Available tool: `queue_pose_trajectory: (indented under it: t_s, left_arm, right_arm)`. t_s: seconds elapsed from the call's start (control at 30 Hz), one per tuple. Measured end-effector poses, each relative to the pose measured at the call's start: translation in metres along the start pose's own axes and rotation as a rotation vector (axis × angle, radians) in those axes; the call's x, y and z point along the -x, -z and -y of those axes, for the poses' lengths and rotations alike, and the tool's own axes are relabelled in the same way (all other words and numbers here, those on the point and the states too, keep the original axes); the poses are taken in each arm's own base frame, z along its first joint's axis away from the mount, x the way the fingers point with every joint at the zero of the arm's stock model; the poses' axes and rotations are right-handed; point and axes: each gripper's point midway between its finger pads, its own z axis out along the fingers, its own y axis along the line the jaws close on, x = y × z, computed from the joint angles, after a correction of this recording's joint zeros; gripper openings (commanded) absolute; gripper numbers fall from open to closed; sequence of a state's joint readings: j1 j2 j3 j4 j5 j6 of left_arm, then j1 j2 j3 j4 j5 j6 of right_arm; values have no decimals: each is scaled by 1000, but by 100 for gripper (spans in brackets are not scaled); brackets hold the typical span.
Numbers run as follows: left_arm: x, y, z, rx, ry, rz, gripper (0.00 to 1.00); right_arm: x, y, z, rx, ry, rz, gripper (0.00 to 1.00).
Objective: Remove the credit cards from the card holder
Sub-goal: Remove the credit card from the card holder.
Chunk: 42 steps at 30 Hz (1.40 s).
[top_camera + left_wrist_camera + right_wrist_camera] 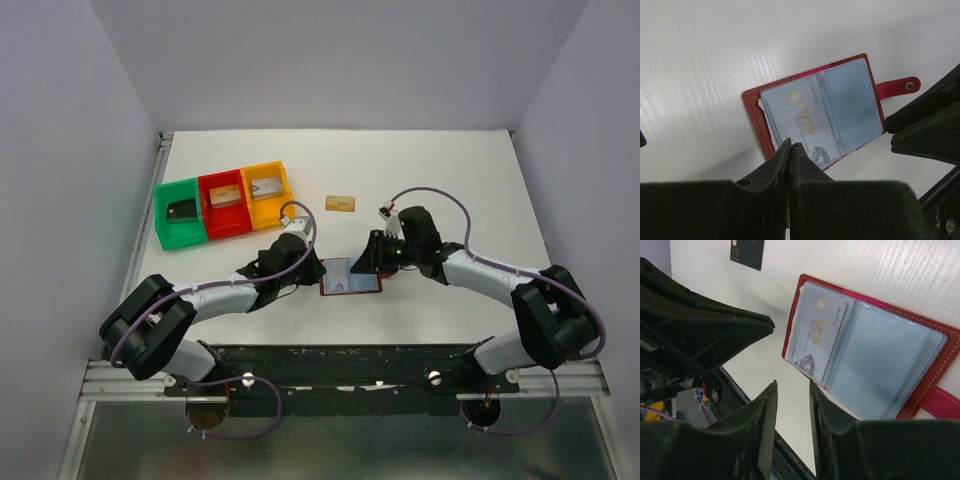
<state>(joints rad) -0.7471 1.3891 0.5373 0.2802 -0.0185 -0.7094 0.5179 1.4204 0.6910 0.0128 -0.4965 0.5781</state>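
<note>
Gold "VIP" stands on the silver-grey card [802, 125] inside the card holder [756, 112]; some of the smaller print is unreadable.

A: What lies between my two arms?
B: A small dark red folding card holder [350, 277], spread open and flat on my white bench [450, 180]. Its light blue pockets face up, and its snap tab [897, 87] sticks out from one side.
A: Any card inside?
B: One silver-grey plastic card [800, 117] with gold VIP lettering, tucked in the pocket on the half away from the tab.
A: And outside?
B: A gold-orange card [341, 204] lies flat beyond the holder, apart from it. My right wrist camera shows a black card [746, 252] flat on the bench, cut off by the frame edge.
</note>
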Motion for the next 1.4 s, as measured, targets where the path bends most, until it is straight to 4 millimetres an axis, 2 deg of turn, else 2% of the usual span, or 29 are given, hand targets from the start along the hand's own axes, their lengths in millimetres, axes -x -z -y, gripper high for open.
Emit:
queue_pose_trajectory:
  t_s: [0.2, 0.4, 0.67, 0.7, 1.2, 1.4]
  left_arm:
    - [-10, -9, -6, 23, 7, -35, 12]
    - [-18, -13, -12, 43, 16, -60, 5]
    - [-23, -16, -16, 55, 17, -76, 3]
    - [-24, -16, -16, 56, 17, -76, 0]
    - [-23, -15, -13, 43, 17, -77, 0]
    - [-11, -11, -4, 12, 14, -48, 0]
  right_arm:
    - [-13, -18, 3, 33, -36, -62, 37]
    - [-26, -31, 11, 25, -61, -114, 37]
    - [-27, -39, 15, 24, -74, -125, 37]
    - [-26, -39, 14, 25, -73, -124, 37]
    - [-30, -50, 21, 18, -96, -137, 38]
    - [-29, -51, 21, 19, -95, -134, 39]
